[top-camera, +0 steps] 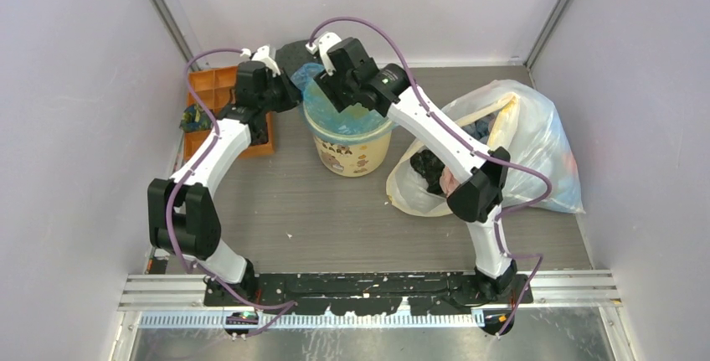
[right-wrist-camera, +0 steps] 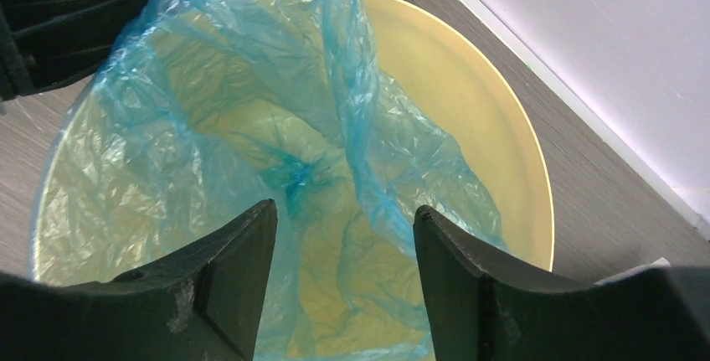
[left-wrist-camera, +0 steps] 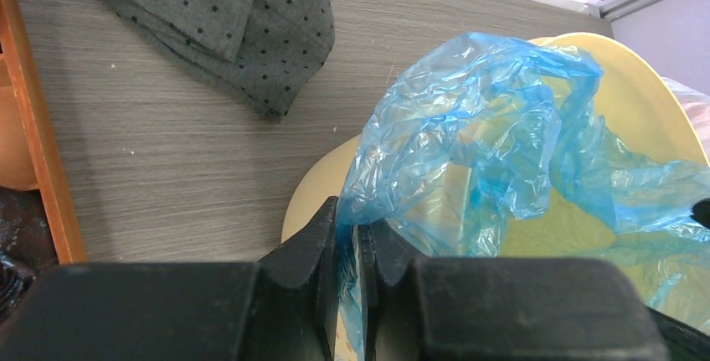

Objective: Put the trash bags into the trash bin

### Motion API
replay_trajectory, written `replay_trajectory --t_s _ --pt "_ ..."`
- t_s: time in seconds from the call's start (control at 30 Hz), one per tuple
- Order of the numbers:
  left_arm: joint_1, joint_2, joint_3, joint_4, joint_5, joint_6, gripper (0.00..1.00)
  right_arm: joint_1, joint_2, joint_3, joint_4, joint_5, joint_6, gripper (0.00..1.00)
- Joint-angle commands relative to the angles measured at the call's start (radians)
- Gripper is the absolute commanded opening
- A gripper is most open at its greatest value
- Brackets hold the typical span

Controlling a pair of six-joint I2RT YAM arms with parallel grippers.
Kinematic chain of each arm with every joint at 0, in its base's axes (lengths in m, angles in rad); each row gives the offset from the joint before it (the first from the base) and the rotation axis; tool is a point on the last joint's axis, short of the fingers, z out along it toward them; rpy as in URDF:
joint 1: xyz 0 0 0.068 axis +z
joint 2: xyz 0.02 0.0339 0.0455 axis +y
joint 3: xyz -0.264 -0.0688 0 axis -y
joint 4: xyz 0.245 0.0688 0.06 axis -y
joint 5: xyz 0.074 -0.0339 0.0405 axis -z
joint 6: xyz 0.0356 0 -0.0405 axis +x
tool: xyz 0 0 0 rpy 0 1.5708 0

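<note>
Left wrist view alone shows left pincer (left-wrist-camera: pixel 352 229) pinching the thin, crinkled, translucent light-blue plastic bag (left-wrist-camera: pixel 486 118) at the round cream-yellow plastic bucket (left-wrist-camera: pixel 640 80) rim. Right pincer (right-wrist-camera: pixel 343 210) spread above the bag.

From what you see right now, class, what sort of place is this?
Probably a robot test booth, not a home: plain walls box in a grey table, and two arms are bolted to a metal rail.

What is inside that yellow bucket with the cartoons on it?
A crinkly light-blue plastic bag lines the bucket, one edge rising above the rim, pinched between the left fingers. Anything beneath the bag cannot be seen; crumpled plastic covers the bottom.
</note>
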Motion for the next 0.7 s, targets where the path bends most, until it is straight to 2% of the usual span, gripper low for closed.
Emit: replay_trajectory --t_s 0.0,0.13,0.3,0.67 --pt "0.002 -0.004 0.048 0.029 0.016 0.003 0.14 -0.014 0.025 0.062 0.007 0.01 -0.021 0.61" --pt "0.002 -0.002 0.053 0.03 0.022 0.005 0.14 -0.014 0.041 0.056 0.046 0.078 -0.023 0.56" --pt "0.002 0.002 0.057 0.029 0.023 0.008 0.14 -0.016 0.077 0.11 0.011 0.054 -0.031 0.55" --pt "0.002 0.003 0.058 0.021 0.014 0.012 0.14 -0.017 0.116 0.128 0.006 0.056 0.003 0.45"
